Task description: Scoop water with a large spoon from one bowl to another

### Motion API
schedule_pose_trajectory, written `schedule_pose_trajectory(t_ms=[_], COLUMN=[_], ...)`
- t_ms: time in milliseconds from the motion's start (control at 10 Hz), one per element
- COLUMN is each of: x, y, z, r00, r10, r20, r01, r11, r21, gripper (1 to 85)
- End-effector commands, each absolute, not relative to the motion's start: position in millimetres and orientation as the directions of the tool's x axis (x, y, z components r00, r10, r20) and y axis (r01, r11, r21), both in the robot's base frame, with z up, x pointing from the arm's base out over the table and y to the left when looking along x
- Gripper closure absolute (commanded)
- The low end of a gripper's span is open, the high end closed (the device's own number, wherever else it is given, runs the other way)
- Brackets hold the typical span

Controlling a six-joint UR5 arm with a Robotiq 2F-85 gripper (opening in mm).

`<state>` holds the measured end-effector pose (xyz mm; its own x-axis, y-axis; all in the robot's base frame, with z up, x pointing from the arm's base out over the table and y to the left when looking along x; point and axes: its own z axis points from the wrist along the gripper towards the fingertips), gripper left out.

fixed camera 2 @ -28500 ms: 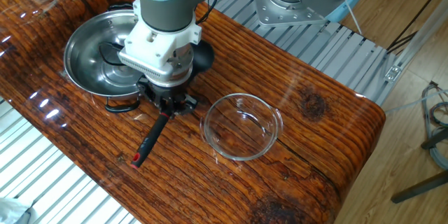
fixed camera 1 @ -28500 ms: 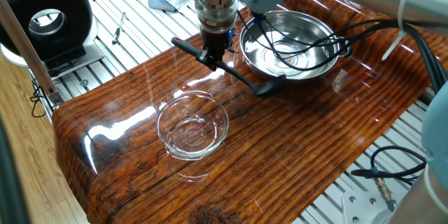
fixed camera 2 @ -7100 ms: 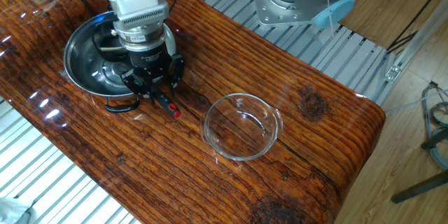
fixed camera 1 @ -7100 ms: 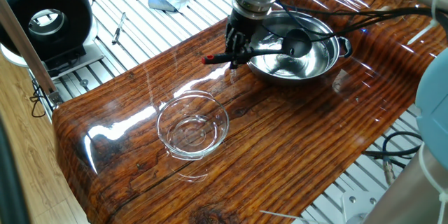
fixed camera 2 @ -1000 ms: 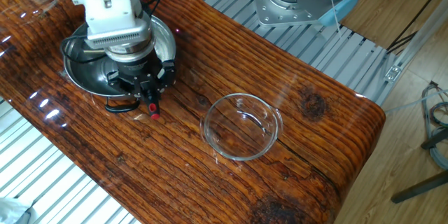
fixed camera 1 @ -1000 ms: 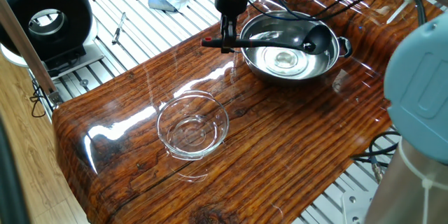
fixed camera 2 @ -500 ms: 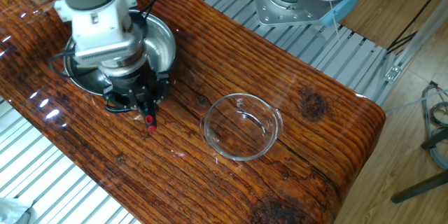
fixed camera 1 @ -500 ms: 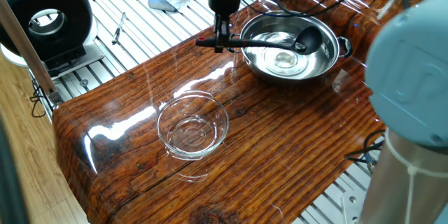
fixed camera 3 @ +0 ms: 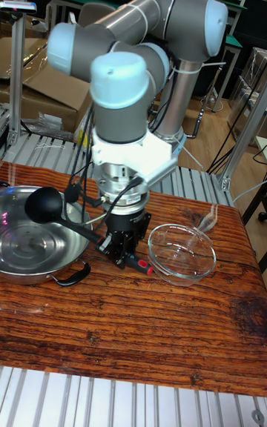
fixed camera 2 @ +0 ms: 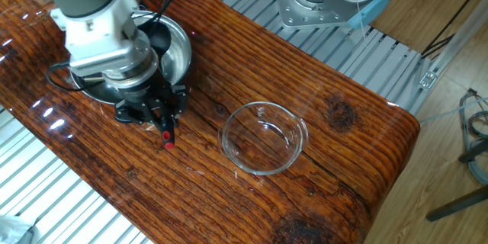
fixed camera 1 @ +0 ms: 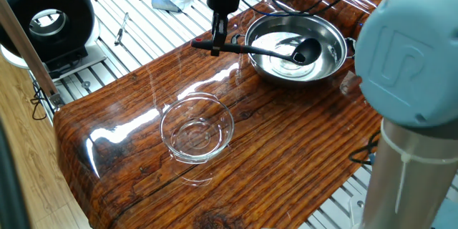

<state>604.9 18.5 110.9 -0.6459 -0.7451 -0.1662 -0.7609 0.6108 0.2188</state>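
One fixed view, claw: the claw (fixed camera 1: 216, 43) points down just beside the near-left rim of the steel bowl (fixed camera 1: 325, 61), closed on the handle of the ladle (fixed camera 1: 275, 51) near its tip end.
One fixed view, ladle axis: the handle runs roughly level from the claw across the rim; the cup sits over the bowl's inside, and I cannot tell whether it touches the bottom.
One fixed view, contents: bright glints in the steel bowl suggest water (fixed camera 1: 283, 66); its level cannot be read. The glass bowl (fixed camera 1: 197, 127) sits well apart on the bench (fixed camera 1: 286, 150), toward the camera and to the left, and looks empty or nearly so.

Other fixed view, claw: the claw (fixed camera 2: 162, 114) clamps the handle with the red tip (fixed camera 2: 169, 145) poking out below it, aimed loosely toward the glass bowl (fixed camera 2: 264, 137).
Other fixed view, key relation: the glass bowl lies on the tip side of the claw and the cup (fixed camera 2: 158, 40) on the far side, so I judge the cup must travel past the claw's present spot to reach it.

Tall fixed view, ladle height: the cup (fixed camera 3: 44, 204) appears raised above the steel bowl (fixed camera 3: 30, 249), the handle sloping down to the claw (fixed camera 3: 124, 249).
Tall fixed view, stage: judged a loaded lift about to carry toward the glass bowl (fixed camera 3: 182, 253); water in the cup cannot be seen.
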Motion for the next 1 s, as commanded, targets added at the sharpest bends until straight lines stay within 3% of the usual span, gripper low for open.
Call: schedule_pose_trajectory(t_ms=[0,900], x=[604,583], y=[22,17], z=[113,118], r00=[-0.651,-0.683], r10=[-0.725,-0.696], r20=[-0.225,-0.222], r01=[-0.753,-0.706], r11=[0.580,0.550], r21=[0.310,0.446], gripper=[84.7,84.7])
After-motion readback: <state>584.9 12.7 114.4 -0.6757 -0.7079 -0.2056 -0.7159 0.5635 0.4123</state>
